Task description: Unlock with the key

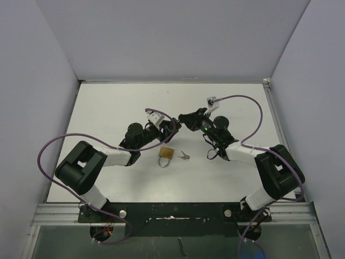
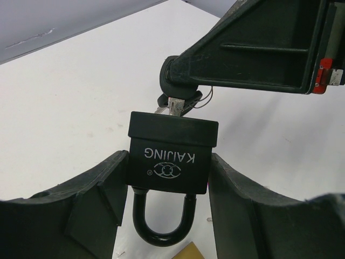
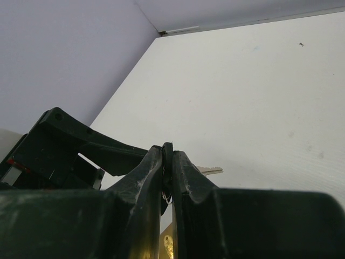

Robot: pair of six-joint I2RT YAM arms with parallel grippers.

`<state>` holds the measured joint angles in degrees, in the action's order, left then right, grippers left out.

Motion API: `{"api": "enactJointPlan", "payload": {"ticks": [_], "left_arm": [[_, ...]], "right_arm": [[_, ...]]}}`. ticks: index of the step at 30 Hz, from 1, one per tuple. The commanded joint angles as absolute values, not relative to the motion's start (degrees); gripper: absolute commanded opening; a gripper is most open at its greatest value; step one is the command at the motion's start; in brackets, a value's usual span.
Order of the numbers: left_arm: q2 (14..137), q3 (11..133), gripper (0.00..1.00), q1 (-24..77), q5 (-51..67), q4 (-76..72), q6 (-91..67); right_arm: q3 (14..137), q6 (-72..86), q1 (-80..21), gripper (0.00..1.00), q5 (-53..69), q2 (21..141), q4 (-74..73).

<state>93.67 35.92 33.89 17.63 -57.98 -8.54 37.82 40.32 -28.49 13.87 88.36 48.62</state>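
Lining up: key and lock are up in the air mid-table, so this looks like the insertion step, not the turn yet.
Left gripper (image 2: 168, 178): clamped on the black padlock (image 2: 171, 154) from both sides, shackle hanging at 6 o'clock, keyway face up at 12.
Right gripper (image 3: 167, 167): pinched shut on the key (image 3: 209, 170), the silver blade, a second key and a thin wire ring sticking out past the fingers.
Where the key is: in the left wrist view its tip sits right at the top face of the padlock; can't tell if it's actually in the slot or just touching.
Spare stuff: a brass padlock (image 1: 166, 155) lies on the table (image 1: 108, 113) at about 6 o'clock from the grippers, with loose keys (image 1: 185, 156) just beside it at its 3 o'clock.
Next move, my guess: push the blade straight down the keyway, keep it square, then twist while the left holds firm.
Risk: any tilt and the blade jams or slips in the pinch.
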Motion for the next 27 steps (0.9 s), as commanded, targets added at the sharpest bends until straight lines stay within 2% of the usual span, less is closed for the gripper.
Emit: {"api": "enactJointPlan", "payload": {"ticks": [1,8,17,27], "left_arm": [[89.27,46.29,0.00,30.36,7.34,-86.97,-9.30],[90.44,47.14,0.00,31.12,8.87,-86.99,-6.30],[91.95,49.76,0.00,37.07,6.28,-87.01,6.93],[92.31,50.53,0.00,38.04,5.34,-87.01,6.97]], "right_arm": [[34.17,39.79,-30.87,0.00,30.70,90.74,31.79],[34.53,41.47,-30.93,0.00,31.86,92.35,33.82],[35.32,45.86,-30.99,0.00,32.97,94.08,36.35],[34.59,46.93,-31.06,0.00,33.04,94.02,37.98]]}}
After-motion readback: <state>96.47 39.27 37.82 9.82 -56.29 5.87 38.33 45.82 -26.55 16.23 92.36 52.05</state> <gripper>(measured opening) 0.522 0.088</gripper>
